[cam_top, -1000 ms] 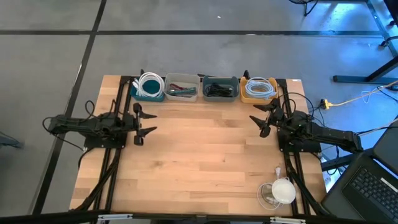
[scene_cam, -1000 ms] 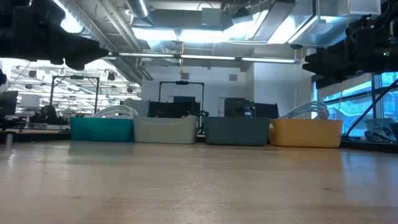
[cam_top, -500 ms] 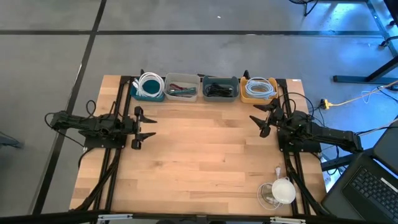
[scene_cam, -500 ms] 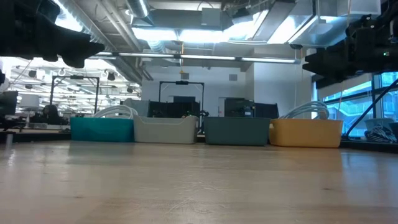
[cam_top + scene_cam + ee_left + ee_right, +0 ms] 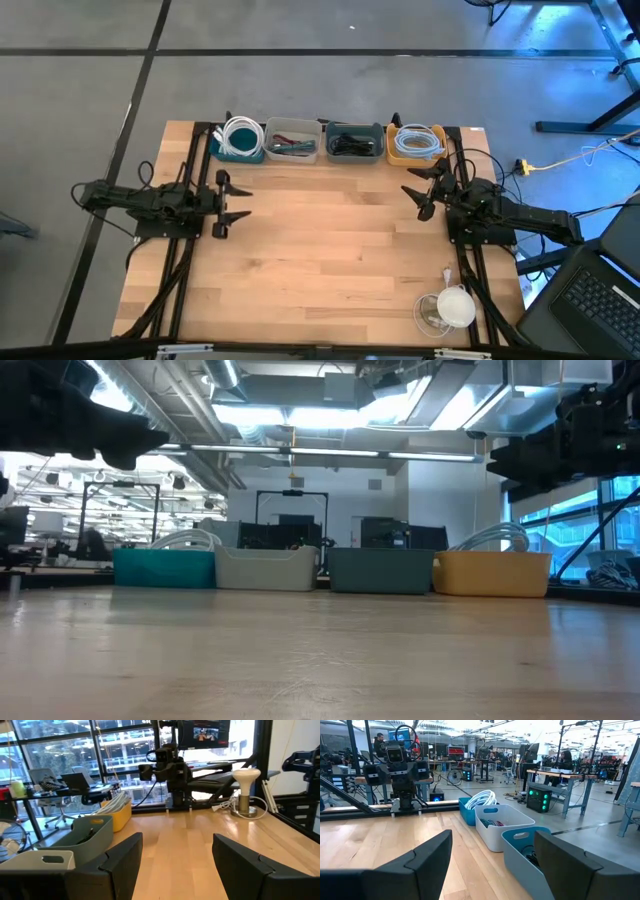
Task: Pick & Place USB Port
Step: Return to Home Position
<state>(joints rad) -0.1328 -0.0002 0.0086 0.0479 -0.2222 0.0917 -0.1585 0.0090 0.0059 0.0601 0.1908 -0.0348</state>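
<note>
Four bins stand in a row along the table's far edge: a teal bin [image 5: 240, 141] with a white cable coil, a light grey bin [image 5: 292, 140], a dark blue-grey bin [image 5: 353, 141] and a yellow bin [image 5: 416, 143] with a white cable. I cannot make out a USB port among their contents. My left gripper [image 5: 243, 203] hovers open over the table's left side, pointing level toward the right. Over the right side, my right gripper [image 5: 415, 195] is open too and points toward the left. Nothing lies between either pair of fingers [image 5: 120, 865] [image 5: 427, 860].
A white, mushroom-shaped stand [image 5: 455, 306] with a cable sits near the table's front right corner. Bare wooden tabletop [image 5: 325, 240] stretches between the two arms. The bins show at table height in the low view, from the teal one [image 5: 163, 567] to the yellow one [image 5: 490, 573].
My left gripper has swung slightly toward the table's near edge and stays open. The right arm and the bins have kept still.
</note>
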